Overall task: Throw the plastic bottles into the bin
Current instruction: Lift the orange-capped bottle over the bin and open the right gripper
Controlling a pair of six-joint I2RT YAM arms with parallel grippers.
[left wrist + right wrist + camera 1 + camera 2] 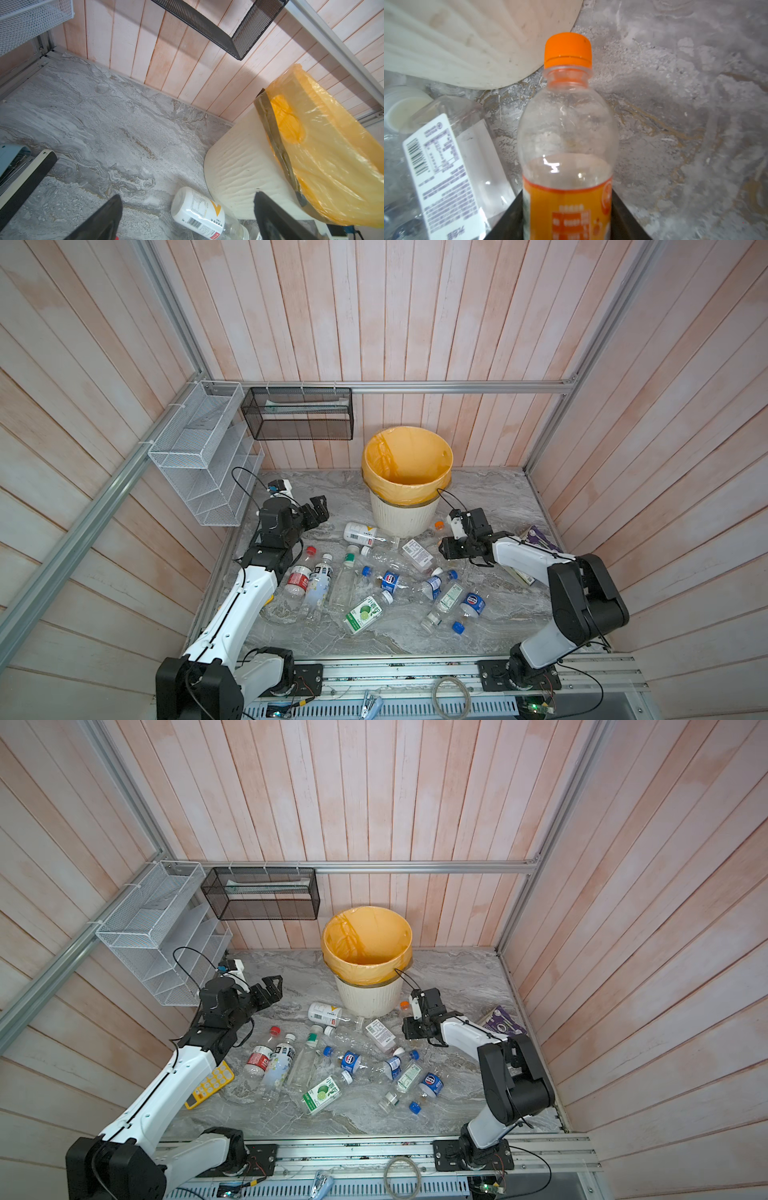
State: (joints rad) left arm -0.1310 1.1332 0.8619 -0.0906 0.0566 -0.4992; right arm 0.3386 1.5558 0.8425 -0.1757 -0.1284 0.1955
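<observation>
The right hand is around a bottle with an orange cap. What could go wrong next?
The right hand grips the orange-capped bottle by its label, so it might slip or tip when lifted. The bin stands tall right beside it; too low a lift could knock the bottle against its wall. The white-labelled clear bottle lying alongside could get nudged.

In a top view the orange-capped bottle (439, 525) is mostly hidden under the right gripper (445, 546); only its cap peeks out. In the right wrist view its bottom is cut off, and the words on its label are too fuzzy to read. The left arm (245, 597) covers part of the yellow calculator (270, 598). The right arm (525, 558) hides part of the purple book (539, 536).
</observation>
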